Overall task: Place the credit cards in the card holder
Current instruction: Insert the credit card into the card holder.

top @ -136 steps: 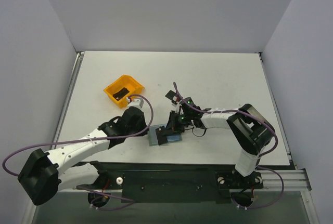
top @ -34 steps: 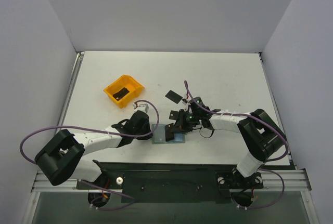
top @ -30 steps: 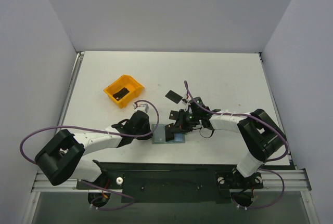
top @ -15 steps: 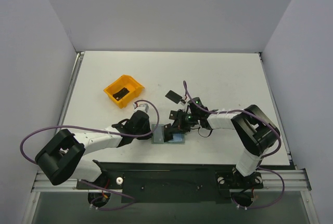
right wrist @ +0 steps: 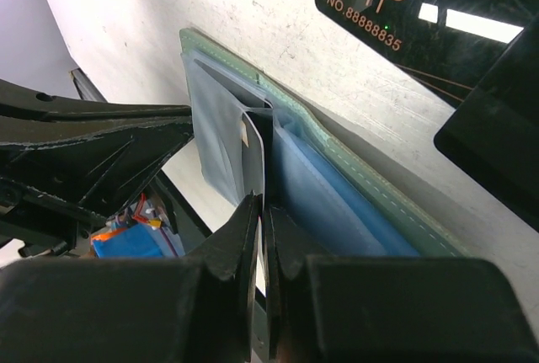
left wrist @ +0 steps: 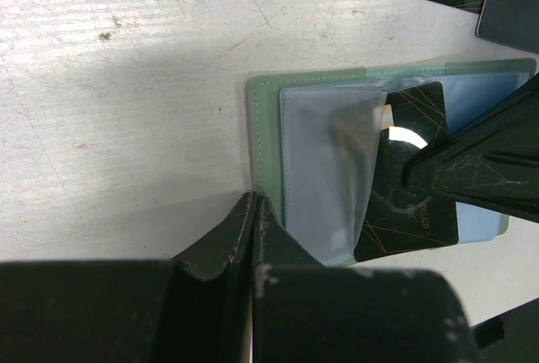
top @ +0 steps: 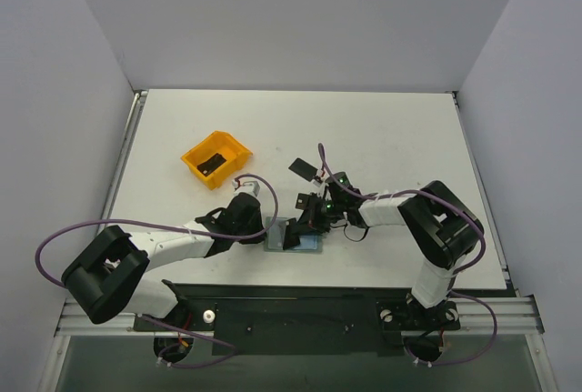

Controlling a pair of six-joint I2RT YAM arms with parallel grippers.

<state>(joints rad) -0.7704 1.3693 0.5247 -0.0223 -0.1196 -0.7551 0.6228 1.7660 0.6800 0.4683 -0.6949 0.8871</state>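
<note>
I read the bench (left wrist: 126, 85) as matt white, rough, scuffed with fine scratches. The card holder (left wrist: 263, 136) looks like matt sage-green leatherette with a stitched edge. Its inner sleeve (left wrist: 324, 161) is clear, glossy, wrinkled plastic over a smooth light-blue lining (left wrist: 472, 93). The credit cards (right wrist: 396, 9) are glossy black plastic with coppery print. The fingers (left wrist: 215, 249) are black plastic, scratched at the edges. The bin (top: 235, 146) is smooth orange plastic.
</note>
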